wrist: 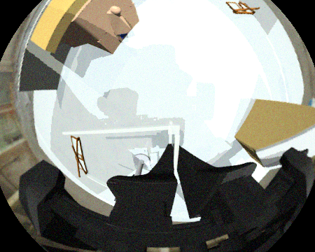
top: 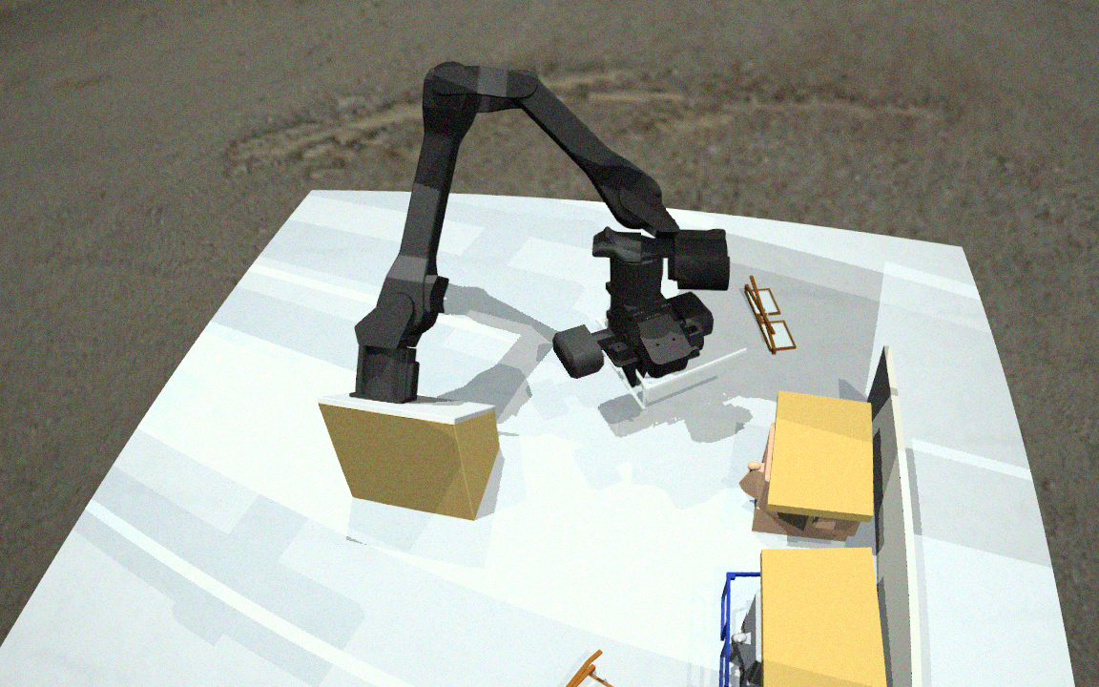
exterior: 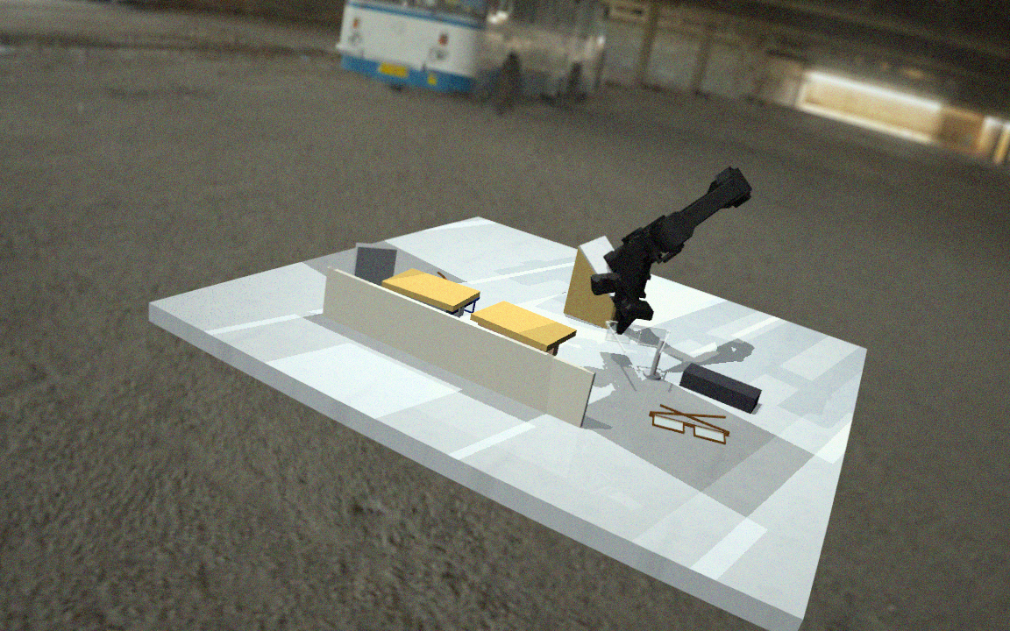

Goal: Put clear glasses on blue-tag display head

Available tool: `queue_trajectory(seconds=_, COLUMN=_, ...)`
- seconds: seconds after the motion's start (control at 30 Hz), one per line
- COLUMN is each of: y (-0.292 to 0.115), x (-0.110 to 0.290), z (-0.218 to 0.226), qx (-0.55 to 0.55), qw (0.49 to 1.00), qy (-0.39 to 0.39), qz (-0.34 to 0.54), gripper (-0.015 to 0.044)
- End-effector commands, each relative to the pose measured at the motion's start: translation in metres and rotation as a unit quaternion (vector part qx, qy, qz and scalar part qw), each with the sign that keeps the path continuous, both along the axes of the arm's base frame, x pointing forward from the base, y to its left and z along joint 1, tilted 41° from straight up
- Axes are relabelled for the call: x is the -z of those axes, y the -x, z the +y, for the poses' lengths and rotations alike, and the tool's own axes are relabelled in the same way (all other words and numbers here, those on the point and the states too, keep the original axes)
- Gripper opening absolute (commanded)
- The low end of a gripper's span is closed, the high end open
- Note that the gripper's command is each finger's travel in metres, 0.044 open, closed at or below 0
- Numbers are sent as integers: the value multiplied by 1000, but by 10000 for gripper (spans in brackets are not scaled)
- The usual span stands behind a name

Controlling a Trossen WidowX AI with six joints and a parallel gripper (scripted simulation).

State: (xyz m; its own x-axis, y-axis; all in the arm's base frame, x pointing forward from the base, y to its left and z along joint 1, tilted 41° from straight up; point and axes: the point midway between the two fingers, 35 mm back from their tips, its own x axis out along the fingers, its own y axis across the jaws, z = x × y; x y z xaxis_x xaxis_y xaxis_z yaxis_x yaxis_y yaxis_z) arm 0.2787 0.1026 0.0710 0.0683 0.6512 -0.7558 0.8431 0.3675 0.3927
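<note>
My gripper (top: 634, 376) (exterior: 622, 329) (wrist: 171, 146) is shut on the clear glasses (top: 694, 373) (wrist: 119, 131) and holds them above the table. One pale temple reaches out from the fingertips; the fingers hide part of the frame. The brown head (top: 753, 484) (wrist: 98, 15) stands away from them, under a yellow slab (top: 822, 457) (exterior: 524, 323). A small dark blue patch (wrist: 122, 36) shows beside its base; I cannot tell whether it is the tag. The other, grey head (top: 744, 657) stands beyond, mostly hidden under a second slab (top: 822, 614) (exterior: 431, 288), with a blue frame (top: 743, 574) at its front.
A long pale wall (top: 903, 478) (exterior: 445, 345) runs behind the heads. A thin grey post (exterior: 656, 357) (wrist: 139, 167) stands close to the held glasses, near a black block (exterior: 721, 386). Brown glasses (top: 760, 314) lie beyond; orange glasses (top: 585, 666) lie at the opposite side.
</note>
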Motion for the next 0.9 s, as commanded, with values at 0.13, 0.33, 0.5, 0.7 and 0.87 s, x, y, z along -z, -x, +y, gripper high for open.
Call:
queue_trajectory(seconds=0.13, y=1, x=7, z=-5, qx=-2, qw=1000, qy=-1, qz=4, gripper=0)
queue_trajectory(seconds=0.33, y=0, x=11, z=-9, qx=-2, qw=1000, qy=-1, qz=4, gripper=0)
queue_trajectory(seconds=0.5, y=-1, x=13, z=-12, qx=-2, qw=1000, qy=-1, qz=4, gripper=0)
queue_trajectory(seconds=0.7, y=-2, x=16, z=-15, qx=-2, qw=1000, qy=-1, qz=4, gripper=0)
queue_trajectory(seconds=0.87, y=-3, x=18, z=-18, qx=-2, qw=1000, qy=0, qz=4, gripper=0)
